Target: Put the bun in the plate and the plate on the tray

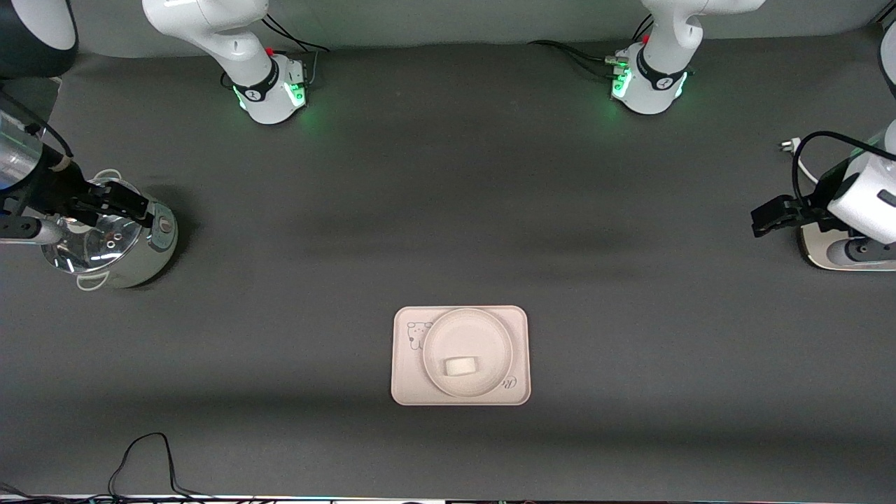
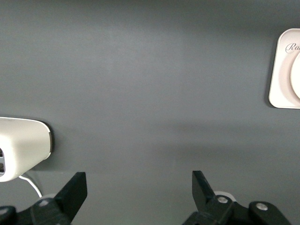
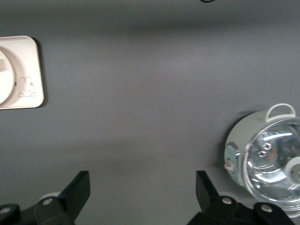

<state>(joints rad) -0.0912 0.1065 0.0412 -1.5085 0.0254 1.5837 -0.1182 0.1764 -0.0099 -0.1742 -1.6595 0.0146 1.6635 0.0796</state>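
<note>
Bun (image 1: 460,365) in plate (image 1: 467,326), plate on tray (image 1: 409,381), near the front camera. Left claw (image 1: 768,217) wide open, up over a white box (image 1: 824,253). Right claw (image 1: 119,203) wide open too, up over a pot (image 1: 133,269). Both arms moving.

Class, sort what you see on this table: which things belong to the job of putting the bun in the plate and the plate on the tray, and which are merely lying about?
Belong to the job:
- bun, lying in the plate
- plate, resting on the tray
- tray

Lying about:
- lidded pot, at the right arm's end, under the right claw
- white appliance, at the left arm's end, by the open left claw
</note>
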